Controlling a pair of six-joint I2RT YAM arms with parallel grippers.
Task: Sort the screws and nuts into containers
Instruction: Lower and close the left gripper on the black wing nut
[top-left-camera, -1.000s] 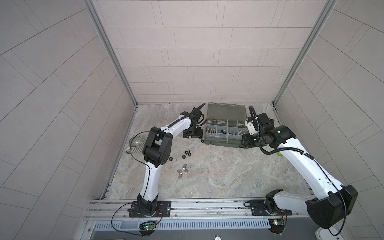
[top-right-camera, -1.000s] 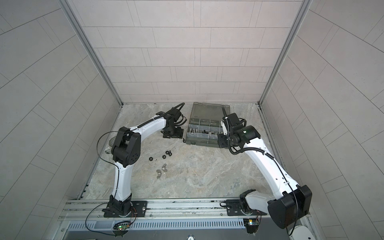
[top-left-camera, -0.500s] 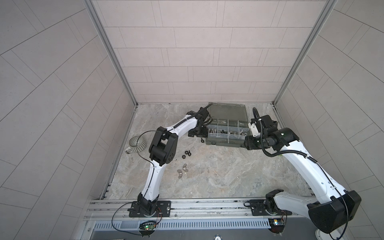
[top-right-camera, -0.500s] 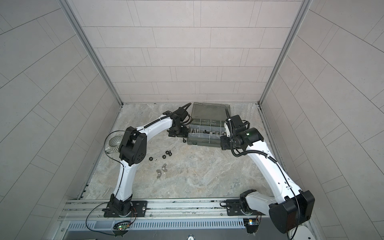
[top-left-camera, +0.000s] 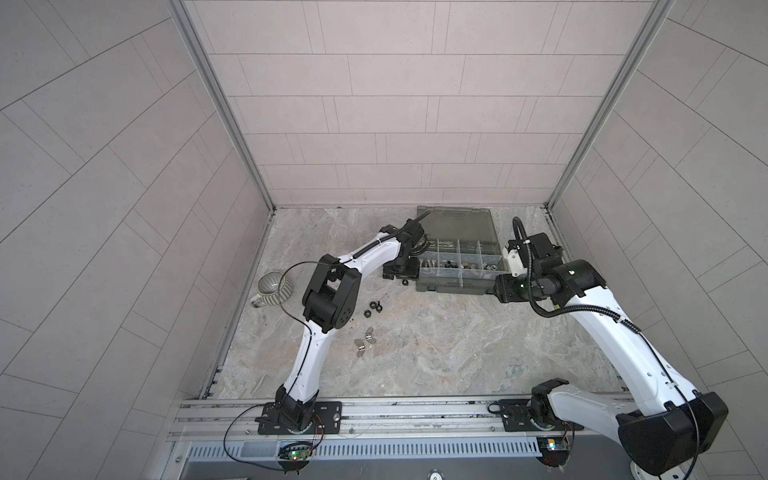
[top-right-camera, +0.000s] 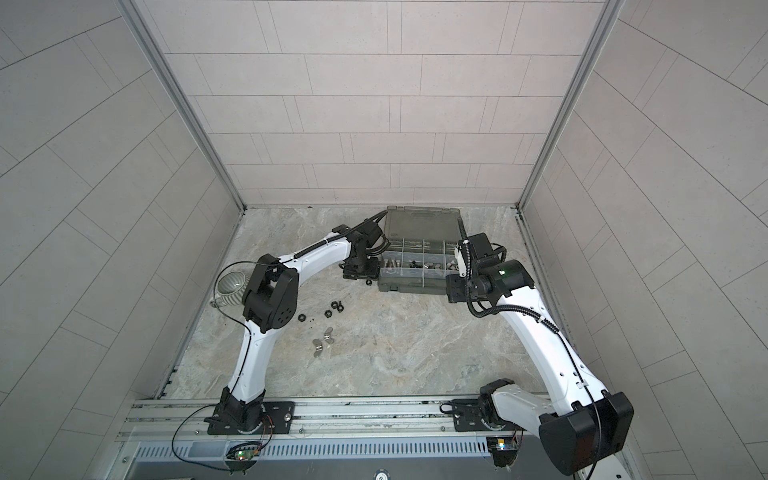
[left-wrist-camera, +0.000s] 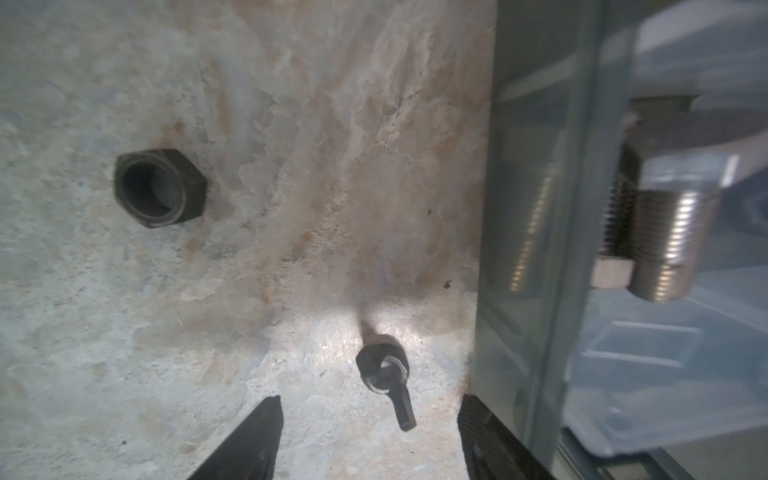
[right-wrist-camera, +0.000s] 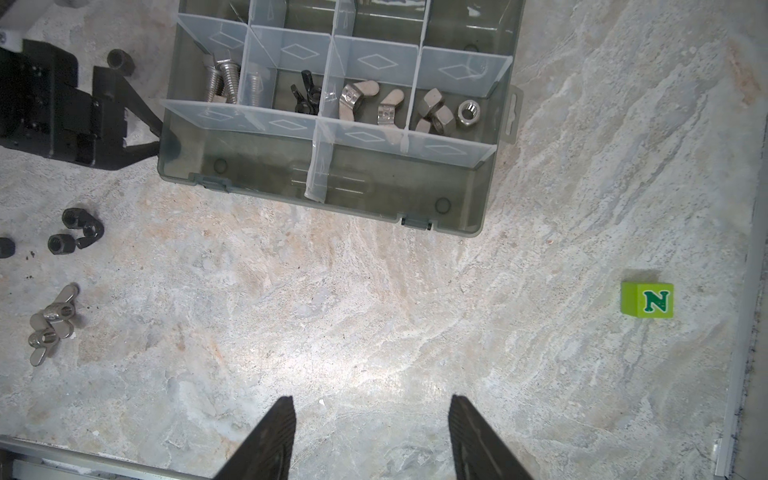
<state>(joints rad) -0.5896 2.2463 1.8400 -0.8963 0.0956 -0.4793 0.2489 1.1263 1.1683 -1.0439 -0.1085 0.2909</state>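
The smoky grey organizer box (top-left-camera: 453, 287) (top-right-camera: 409, 287) (right-wrist-camera: 324, 199) lies open at the back of the table. Its containers hold silver screws (right-wrist-camera: 222, 81) (left-wrist-camera: 665, 232), black wing nuts (right-wrist-camera: 305, 97), silver wing nuts (right-wrist-camera: 359, 99) and silver hex nuts (right-wrist-camera: 436, 112). My left gripper (left-wrist-camera: 370, 405) (top-left-camera: 401, 274) is low at the box's left end, open, with a black wing nut (left-wrist-camera: 386, 374) on the table between its fingertips. A black hex nut (left-wrist-camera: 160, 187) lies further off. My right gripper (right-wrist-camera: 372, 401) (top-left-camera: 500, 289) hovers open and empty by the box's right front corner.
Loose black nuts (top-left-camera: 372, 309) (right-wrist-camera: 77, 232) and silver wing nuts (top-left-camera: 363, 338) (right-wrist-camera: 52, 322) lie on the table left of centre. A ribbed mug (top-left-camera: 272, 289) stands at the left wall. A green letter block (right-wrist-camera: 646, 299) sits near the right wall.
My left gripper has moved right towards the box's left end and dropped to the table, its jaws narrowing a little. The right gripper has drifted slightly right and nearer.
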